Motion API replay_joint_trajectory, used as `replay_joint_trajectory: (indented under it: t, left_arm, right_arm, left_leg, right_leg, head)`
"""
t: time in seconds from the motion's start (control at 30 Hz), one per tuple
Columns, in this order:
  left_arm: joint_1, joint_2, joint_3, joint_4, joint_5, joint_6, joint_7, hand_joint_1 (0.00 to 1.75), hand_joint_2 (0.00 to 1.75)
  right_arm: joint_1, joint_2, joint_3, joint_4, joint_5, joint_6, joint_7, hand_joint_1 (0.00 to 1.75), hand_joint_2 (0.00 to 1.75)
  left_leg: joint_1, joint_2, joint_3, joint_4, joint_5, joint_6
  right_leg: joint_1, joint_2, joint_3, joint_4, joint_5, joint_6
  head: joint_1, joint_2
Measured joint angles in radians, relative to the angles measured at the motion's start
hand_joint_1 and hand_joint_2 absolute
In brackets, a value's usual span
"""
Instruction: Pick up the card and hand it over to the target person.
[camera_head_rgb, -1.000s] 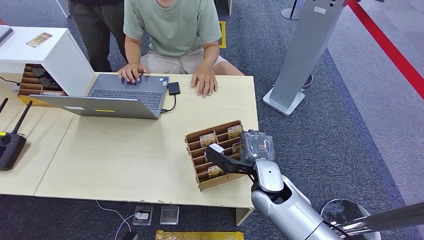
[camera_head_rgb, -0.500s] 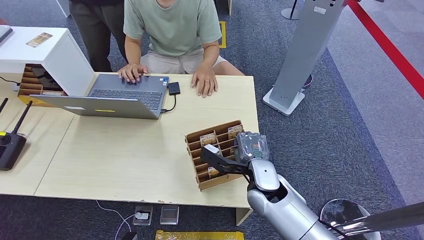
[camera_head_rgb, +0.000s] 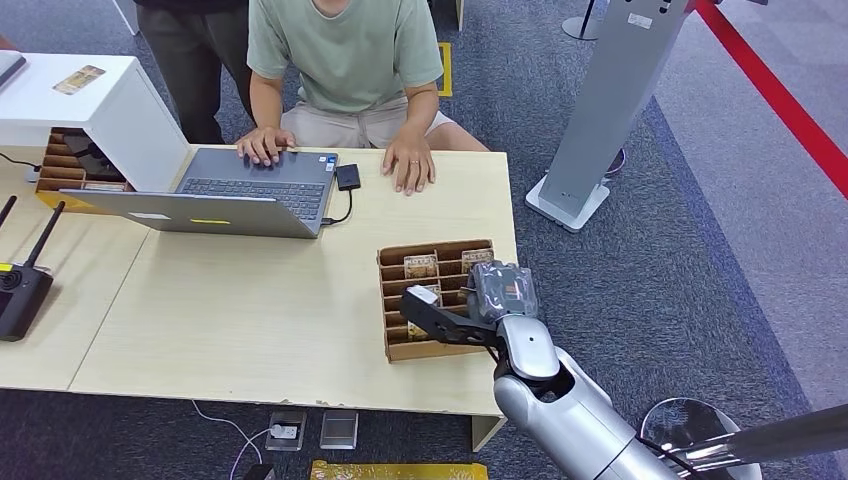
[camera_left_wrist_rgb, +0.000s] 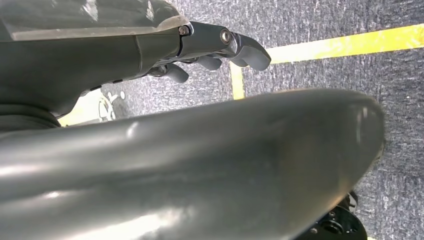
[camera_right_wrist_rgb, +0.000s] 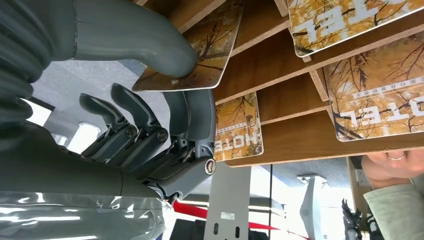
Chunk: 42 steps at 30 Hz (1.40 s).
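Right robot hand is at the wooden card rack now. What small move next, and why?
Probably lift the right robot hand a little to draw the card out of the wooden card rack. The right wrist view shows its thumb and a finger pinching one card's edge while that card's far end sits in its slot.

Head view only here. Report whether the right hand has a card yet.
Observer: The right wrist view shows the right hand with its thumb on a card and dark fingers under it. The card's far end sits in the wooden holder.
Operator: Read me what is printed on the cards.
Observer: The neighbouring cards show yellow trees and the word HOTEL.
Operator: Now give me the left hand.
Observer: In the left wrist view the left hand holds nothing, and it hangs over grey carpet with a yellow line.
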Motion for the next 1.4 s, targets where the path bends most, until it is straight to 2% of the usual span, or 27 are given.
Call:
replay_joint_trajectory:
  t: [0.2, 0.37, 0.57, 0.73, 0.93, 1.03, 1.1, 1.33, 1.4]
  left_arm:
    - [0.001, 0.003, 0.012, -0.004, 0.011, 0.005, 0.003, 0.00, 0.00]
    - [0.002, 0.002, 0.011, -0.008, 0.011, 0.006, 0.007, 0.00, 0.00]
    - [0.002, 0.004, 0.022, -0.012, 0.023, 0.014, 0.006, 0.00, 0.00]
    - [0.002, 0.000, 0.022, -0.009, 0.025, 0.015, 0.002, 0.00, 0.00]
    - [0.002, 0.001, 0.017, -0.005, 0.020, 0.005, -0.009, 0.00, 0.00]
    - [0.001, 0.004, 0.010, -0.003, 0.014, -0.001, -0.011, 0.00, 0.00]
    - [0.001, 0.008, 0.002, -0.003, 0.006, -0.003, -0.008, 0.00, 0.00]
    - [-0.003, 0.017, -0.037, -0.006, -0.031, -0.015, -0.006, 0.00, 0.00]
    - [-0.004, 0.017, -0.047, -0.006, -0.041, -0.019, -0.008, 0.00, 0.00]
  right_arm:
    - [-0.001, -0.006, 0.005, -0.007, -0.003, -0.036, -0.027, 1.75, 1.75]
    - [-0.003, -0.031, 0.013, -0.074, 0.006, -0.080, -0.066, 1.75, 1.75]
    - [0.009, -0.093, -0.010, -0.314, 0.023, -0.099, -0.078, 1.75, 1.75]
    - [0.056, -0.143, -0.076, -0.552, 0.069, -0.084, -0.041, 1.75, 1.75]
    - [0.103, -0.158, -0.122, -0.649, 0.095, -0.066, -0.033, 1.75, 1.75]
    - [0.090, -0.120, -0.123, -0.547, 0.070, -0.072, -0.073, 1.75, 1.75]
    - [0.049, -0.070, -0.113, -0.405, 0.030, -0.084, -0.119, 1.75, 1.75]
    - [-0.237, 0.208, -0.063, 0.335, -0.112, -0.224, -0.331, 1.75, 1.75]
    - [-0.316, 0.271, -0.055, 0.507, -0.147, -0.253, -0.372, 1.75, 1.75]
  left_leg:
    - [0.000, 0.000, 0.000, 0.000, 0.000, 0.000]
    - [0.000, 0.000, 0.000, 0.000, 0.000, 0.000]
    - [0.000, -0.001, -0.002, 0.002, 0.000, 0.000]
    - [0.000, -0.003, -0.003, 0.003, -0.001, 0.000]
    - [0.000, -0.003, -0.003, 0.002, 0.000, 0.000]
    - [0.000, -0.002, -0.002, 0.002, 0.000, 0.000]
    - [0.000, -0.001, -0.001, 0.001, 0.000, 0.000]
    - [0.000, 0.010, 0.001, -0.001, 0.001, -0.001]
    - [-0.001, 0.011, 0.001, -0.001, 0.001, -0.001]
  right_leg:
    - [0.000, 0.000, 0.000, 0.000, 0.000, 0.000]
    - [0.000, 0.000, 0.000, 0.000, 0.000, 0.000]
    - [0.000, -0.001, -0.002, 0.002, -0.001, 0.000]
    - [0.000, -0.002, -0.003, 0.002, -0.001, 0.000]
    - [0.000, -0.004, -0.002, 0.001, -0.001, 0.000]
    - [0.000, -0.003, -0.002, 0.001, -0.001, 0.000]
    - [0.000, -0.001, -0.001, 0.001, 0.000, 0.000]
    - [0.000, 0.010, -0.003, 0.002, 0.003, -0.001]
    - [0.000, 0.012, -0.003, 0.002, 0.003, -0.001]
  head:
    - [0.000, 0.000]
    - [0.000, 0.000]
    - [0.000, 0.000]
    - [0.000, 0.000]
    - [0.000, 0.000]
    - [0.000, 0.000]
    - [0.000, 0.000]
    - [0.000, 0.000]
    - [0.000, 0.000]
